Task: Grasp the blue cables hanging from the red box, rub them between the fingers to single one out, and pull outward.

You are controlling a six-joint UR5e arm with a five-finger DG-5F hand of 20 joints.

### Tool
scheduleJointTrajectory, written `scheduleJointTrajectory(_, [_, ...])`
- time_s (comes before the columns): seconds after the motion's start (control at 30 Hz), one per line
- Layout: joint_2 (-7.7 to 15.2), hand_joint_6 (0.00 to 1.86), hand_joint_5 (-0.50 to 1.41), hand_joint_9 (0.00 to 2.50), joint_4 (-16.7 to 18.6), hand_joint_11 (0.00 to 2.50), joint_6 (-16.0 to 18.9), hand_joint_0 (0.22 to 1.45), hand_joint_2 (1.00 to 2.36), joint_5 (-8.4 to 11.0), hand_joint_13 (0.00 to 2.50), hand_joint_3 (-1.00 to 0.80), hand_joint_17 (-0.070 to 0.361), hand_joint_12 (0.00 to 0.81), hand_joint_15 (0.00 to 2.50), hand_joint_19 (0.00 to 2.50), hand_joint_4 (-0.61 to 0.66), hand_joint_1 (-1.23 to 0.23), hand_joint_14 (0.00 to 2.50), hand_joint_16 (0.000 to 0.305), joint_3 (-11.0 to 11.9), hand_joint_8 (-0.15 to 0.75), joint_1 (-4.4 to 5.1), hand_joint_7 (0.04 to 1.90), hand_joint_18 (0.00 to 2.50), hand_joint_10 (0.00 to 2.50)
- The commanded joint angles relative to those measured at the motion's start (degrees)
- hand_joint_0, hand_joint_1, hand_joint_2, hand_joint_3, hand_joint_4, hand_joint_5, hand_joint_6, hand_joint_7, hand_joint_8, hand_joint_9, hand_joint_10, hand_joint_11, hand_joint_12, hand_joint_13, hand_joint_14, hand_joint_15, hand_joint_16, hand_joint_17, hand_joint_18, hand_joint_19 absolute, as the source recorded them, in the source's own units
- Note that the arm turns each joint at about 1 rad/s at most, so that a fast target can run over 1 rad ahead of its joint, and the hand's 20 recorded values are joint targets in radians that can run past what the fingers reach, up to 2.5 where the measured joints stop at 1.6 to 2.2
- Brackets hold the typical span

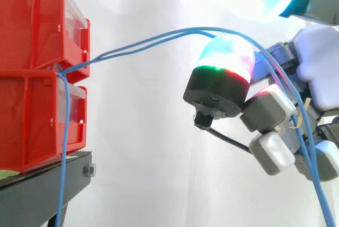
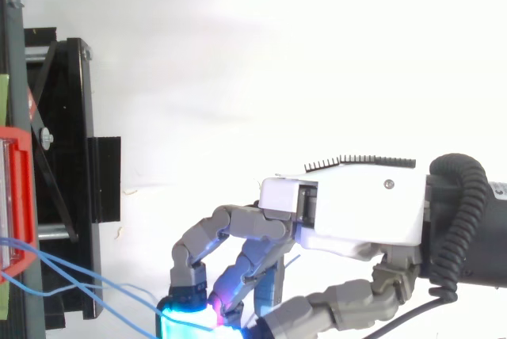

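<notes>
Side view: hand [image 1: 318, 70] is pinching two blue cables [image 1: 175, 32] in curled fingers [image 1: 267, 107], right of the red box [image 1: 32, 20]. The cables look thin, limp and probably slippery, so gripping mid-span between fingertips seems best.

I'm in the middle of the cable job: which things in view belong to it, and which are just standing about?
Belongs to the job:
- blue cables, running from the bins to the hand
- red bins that they hang from
- hand, fingers curled round the cables

Just standing about:
- black stand under the bins
- white curtain behind
</notes>
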State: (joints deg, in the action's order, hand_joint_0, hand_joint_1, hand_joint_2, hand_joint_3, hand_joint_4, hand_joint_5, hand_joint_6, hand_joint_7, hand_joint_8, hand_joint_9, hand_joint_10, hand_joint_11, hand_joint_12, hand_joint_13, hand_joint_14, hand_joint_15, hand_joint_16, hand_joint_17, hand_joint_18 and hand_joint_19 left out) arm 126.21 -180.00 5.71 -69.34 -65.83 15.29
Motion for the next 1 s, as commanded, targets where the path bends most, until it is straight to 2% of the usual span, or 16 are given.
scheduleJointTrajectory(0.0, [0.00,0.85,-0.15,0.99,0.00,0.85,0.00,0.60,1.01,0.00,0.93,-0.43,0.130,0.430,0.54,0.58,0.21,-0.51,0.02,0.058,0.00,0.407,0.00,1.07,1.08,0.02])
scheduleJointTrajectory(0.1, [0.00,0.85,-0.14,1.00,0.00,0.85,0.00,0.58,1.01,0.00,0.94,-0.31,0.134,0.445,0.55,0.60,0.21,-0.51,0.02,0.059,0.00,0.414,0.00,1.09,1.09,0.02])
scheduleJointTrajectory(0.23, [0.00,0.85,-0.14,1.04,0.00,0.84,0.00,0.57,1.01,0.00,0.99,-0.20,0.159,0.498,0.53,0.52,0.24,-0.59,0.02,0.071,0.00,0.465,0.00,1.05,1.20,0.01])
scheduleJointTrajectory(0.3, [0.00,0.86,-0.15,1.02,0.00,0.86,0.00,0.58,1.01,0.00,0.98,-0.16,0.159,0.499,0.53,0.52,0.25,-0.72,0.02,0.070,0.00,0.461,0.00,1.04,1.20,0.01])
scheduleJointTrajectory(0.33, [0.00,0.87,-0.15,1.00,0.00,0.86,0.00,0.58,1.01,0.00,0.97,-0.16,0.159,0.497,0.53,0.51,0.25,-0.74,0.01,0.071,0.00,0.458,0.00,1.04,1.21,0.01])
scheduleJointTrajectory(0.4, [0.00,0.87,-0.17,0.94,0.00,0.87,0.00,0.61,1.02,0.00,0.91,-0.22,0.135,0.449,0.54,0.56,0.22,-0.81,0.02,0.060,0.00,0.405,0.00,1.05,1.09,0.02])
scheduleJointTrajectory(0.57, [0.00,0.87,-0.17,0.88,0.00,0.86,0.00,0.69,1.00,0.00,0.83,-0.50,0.127,0.419,0.51,0.51,0.10,-0.93,0.02,0.056,0.00,0.344,0.00,1.01,1.02,0.01])
scheduleJointTrajectory(0.73, [0.00,0.86,-0.17,0.81,0.00,0.80,0.00,0.72,1.00,0.00,0.72,-0.50,0.124,0.410,0.45,0.45,0.04,-0.99,0.02,0.055,0.00,0.291,0.00,1.02,0.96,0.01])
scheduleJointTrajectory(0.83, [0.00,0.86,-0.17,0.78,0.00,0.80,0.00,0.65,1.00,0.00,0.69,-0.50,0.124,0.414,0.45,0.46,0.07,-1.01,0.02,0.055,0.00,0.291,0.00,1.04,0.93,0.02])
scheduleJointTrajectory(0.9, [0.00,0.87,-0.18,0.78,0.00,0.81,0.00,0.53,1.00,0.00,0.69,-0.50,0.132,0.437,0.45,0.47,0.15,-0.97,0.02,0.059,0.00,0.326,0.00,1.01,0.94,0.01])
scheduleJointTrajectory(0.97, [0.00,0.87,-0.18,0.80,0.00,0.82,0.00,0.47,1.00,0.00,0.71,-0.50,0.141,0.452,0.46,0.48,0.17,-0.90,0.01,0.063,0.00,0.357,0.00,0.98,0.97,0.01])
